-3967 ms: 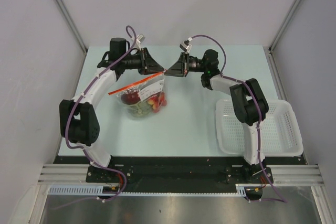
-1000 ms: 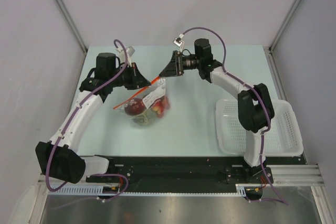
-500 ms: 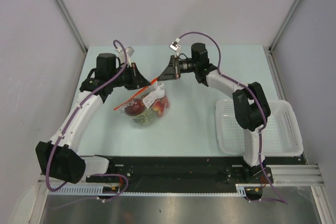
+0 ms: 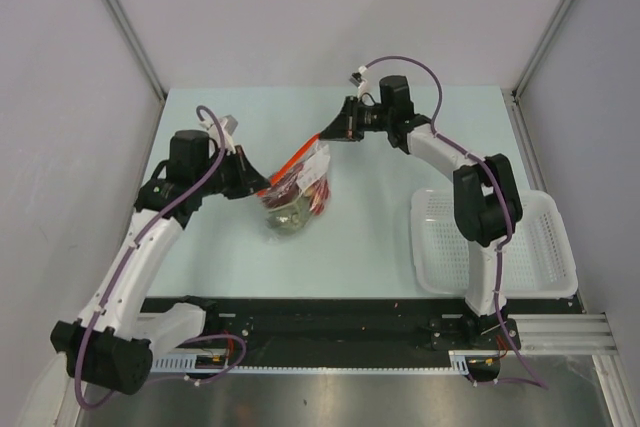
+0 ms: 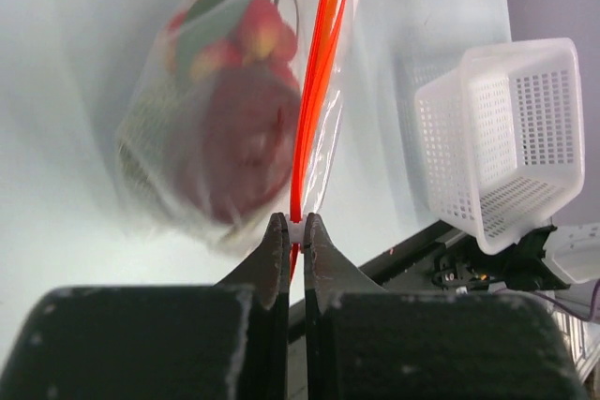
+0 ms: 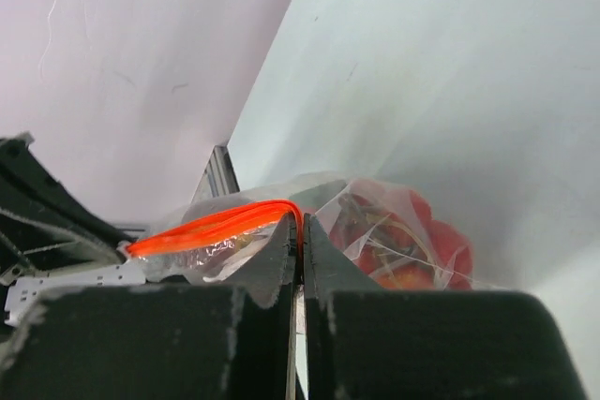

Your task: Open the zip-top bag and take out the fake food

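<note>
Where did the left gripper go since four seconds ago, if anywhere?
Yes. Left gripper moved toward the pale table's near edge, away from the white mesh plastic basket.

The right pincer [image 6: 300,224] now clamps the zip strip [image 5: 314,91] of the zip-top bag [image 4: 297,197]. The left pincer [image 5: 295,229] has drawn back toward the near-left corner of the surface [image 4: 380,237], stretching the strip taut.

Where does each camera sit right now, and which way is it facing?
Top external: above and behind the bases, looking down on the table; both arms, left gripper, right gripper and zip-top bag show.
Right wrist: on the right arm, looking along its shut fingers at the zip strip, wall beyond.
Left wrist: on the left arm, looking along its shut fingers up that strip, white basket beyond.
Shared: all three show the bag; top and left wrist share the basket.
</note>
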